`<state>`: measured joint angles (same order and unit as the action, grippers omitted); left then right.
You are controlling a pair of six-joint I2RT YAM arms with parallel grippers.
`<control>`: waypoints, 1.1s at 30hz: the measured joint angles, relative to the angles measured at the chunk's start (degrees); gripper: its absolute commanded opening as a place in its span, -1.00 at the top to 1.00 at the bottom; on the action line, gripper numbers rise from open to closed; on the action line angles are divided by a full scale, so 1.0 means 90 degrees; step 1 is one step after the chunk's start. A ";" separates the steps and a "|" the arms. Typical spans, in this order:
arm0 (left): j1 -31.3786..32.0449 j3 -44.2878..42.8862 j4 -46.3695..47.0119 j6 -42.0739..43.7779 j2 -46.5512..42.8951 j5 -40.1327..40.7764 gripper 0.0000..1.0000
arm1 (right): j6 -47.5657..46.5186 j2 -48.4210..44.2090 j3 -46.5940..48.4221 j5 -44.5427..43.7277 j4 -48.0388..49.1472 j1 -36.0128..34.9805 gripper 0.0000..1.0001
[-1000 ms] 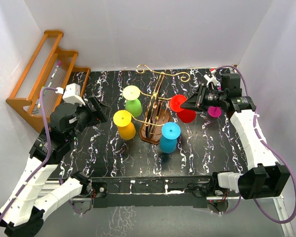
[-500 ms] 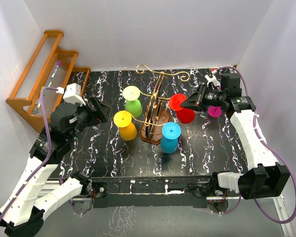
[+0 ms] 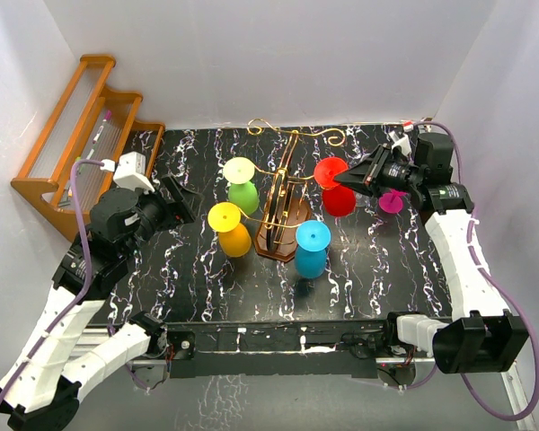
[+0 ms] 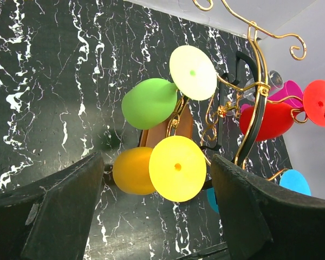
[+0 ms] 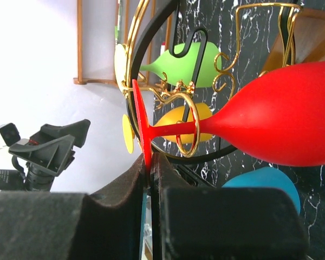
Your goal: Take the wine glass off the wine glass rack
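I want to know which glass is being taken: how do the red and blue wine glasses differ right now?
The red wine glass has the edge of its foot pinched by the right hand; the blue wine glass is untouched. Red hangs on the far right side of the wine glass rack, blue on its near right side. Both hang foot up, bowl down.

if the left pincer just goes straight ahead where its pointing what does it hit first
Most likely the yellow wine glass hanging on the gold-wire wine glass rack: its round foot sits centred between the fingers of the open left pincer. Depth is unclear.
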<state>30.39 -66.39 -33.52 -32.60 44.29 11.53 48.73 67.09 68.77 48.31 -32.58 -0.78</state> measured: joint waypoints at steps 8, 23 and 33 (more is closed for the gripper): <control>0.0000 0.0000 -0.0002 -0.0029 -0.0041 -0.0002 -0.54 | 0.0357 -0.0015 -0.0124 -0.0034 0.0466 0.0017 0.85; 0.0000 0.0017 0.0005 -0.0100 -0.0022 -0.0046 -0.54 | 0.0391 0.0442 -0.0131 0.0464 0.0831 -0.0287 0.85; 0.0000 0.0017 0.0007 -0.0117 0.0010 -0.0100 -0.54 | 0.0029 0.0347 -0.0119 0.0435 0.0325 -0.0656 0.85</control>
<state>30.39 -66.24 -33.45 -33.65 44.38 10.63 48.99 70.22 67.70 52.23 -29.65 -6.68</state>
